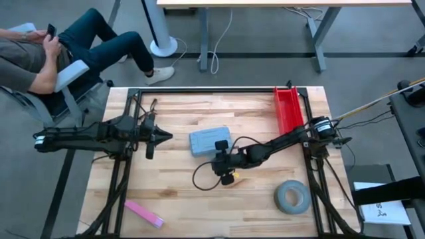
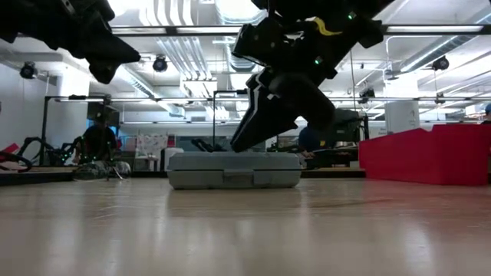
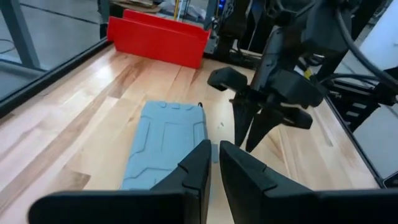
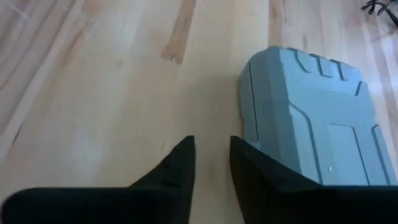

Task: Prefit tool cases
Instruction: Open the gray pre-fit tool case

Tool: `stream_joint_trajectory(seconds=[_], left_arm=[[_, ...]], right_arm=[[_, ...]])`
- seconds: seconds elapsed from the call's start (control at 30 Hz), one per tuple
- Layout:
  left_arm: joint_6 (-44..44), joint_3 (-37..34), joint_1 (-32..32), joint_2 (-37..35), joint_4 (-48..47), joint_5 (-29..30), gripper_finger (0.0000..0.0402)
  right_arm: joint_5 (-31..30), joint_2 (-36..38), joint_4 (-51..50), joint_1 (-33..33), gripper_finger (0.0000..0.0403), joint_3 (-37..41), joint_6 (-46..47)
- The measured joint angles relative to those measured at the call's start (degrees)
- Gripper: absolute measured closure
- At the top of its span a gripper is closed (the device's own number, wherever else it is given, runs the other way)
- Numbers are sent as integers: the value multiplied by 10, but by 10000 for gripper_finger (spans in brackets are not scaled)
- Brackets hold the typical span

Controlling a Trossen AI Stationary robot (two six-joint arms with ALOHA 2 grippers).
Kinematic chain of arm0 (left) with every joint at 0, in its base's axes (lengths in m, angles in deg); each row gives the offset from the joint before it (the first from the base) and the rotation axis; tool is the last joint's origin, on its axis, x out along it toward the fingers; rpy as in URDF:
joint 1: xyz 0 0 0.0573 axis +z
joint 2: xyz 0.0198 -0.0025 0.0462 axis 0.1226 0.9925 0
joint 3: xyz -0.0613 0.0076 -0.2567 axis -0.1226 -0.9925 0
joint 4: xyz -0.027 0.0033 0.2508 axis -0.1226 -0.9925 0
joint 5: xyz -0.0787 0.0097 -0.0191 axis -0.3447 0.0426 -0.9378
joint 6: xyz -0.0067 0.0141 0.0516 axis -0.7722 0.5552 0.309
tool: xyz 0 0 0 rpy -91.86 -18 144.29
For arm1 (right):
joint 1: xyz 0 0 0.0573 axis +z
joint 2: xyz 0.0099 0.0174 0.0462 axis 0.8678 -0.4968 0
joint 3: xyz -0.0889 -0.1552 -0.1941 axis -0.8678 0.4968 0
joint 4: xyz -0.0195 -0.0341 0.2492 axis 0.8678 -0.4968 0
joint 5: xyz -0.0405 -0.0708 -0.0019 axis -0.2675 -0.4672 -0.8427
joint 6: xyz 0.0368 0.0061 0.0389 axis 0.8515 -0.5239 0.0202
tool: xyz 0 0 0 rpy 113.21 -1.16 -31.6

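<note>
High view shows the right tool (image 1: pixel 221 147), fingers a small gap apart and pinching nothing, poised at the lower edge of the tool case (image 1: pixel 210 140) in mid-frame, likely to nudge or grasp it. The case lies flat and closed on the pale wooden counter (image 1: pixel 179 192): blue-grey moulded plastic, ribbed lid, rounded corners. The left tool (image 1: pixel 166 137), fingers nearly together, waits just left of it.

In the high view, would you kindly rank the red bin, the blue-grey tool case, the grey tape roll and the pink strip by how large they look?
1. Red bin and tool case: too close in apparent area to separate.
2. Grey tape roll, a little smaller.
3. Pink strip, clearly smallest.
</note>
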Motion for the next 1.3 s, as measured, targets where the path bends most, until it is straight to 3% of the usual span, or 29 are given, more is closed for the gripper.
stream_joint_trajectory(seconds=[0.1,0.27,0.37,0.57,0.73,1.1,1.3], left_arm=[[5,0,0,0,-3,9,363],[10,-3,0,0,-15,27,363],[18,-3,0,2,-19,49,363],[28,-3,0,5,-23,71,363],[28,-3,0,9,-23,71,363],[30,-3,0,10,-24,70,363],[24,-1,0,9,-23,70,363]], right_arm=[[-21,0,-3,5,279,0,3],[-151,0,-17,34,238,0,-13],[-170,0,-15,49,228,0,-26],[-170,0,-22,68,232,-4,-2],[-175,-8,-62,81,240,-54,0],[-213,-86,-142,88,236,-139,54],[-286,-139,-168,97,243,-157,54]])
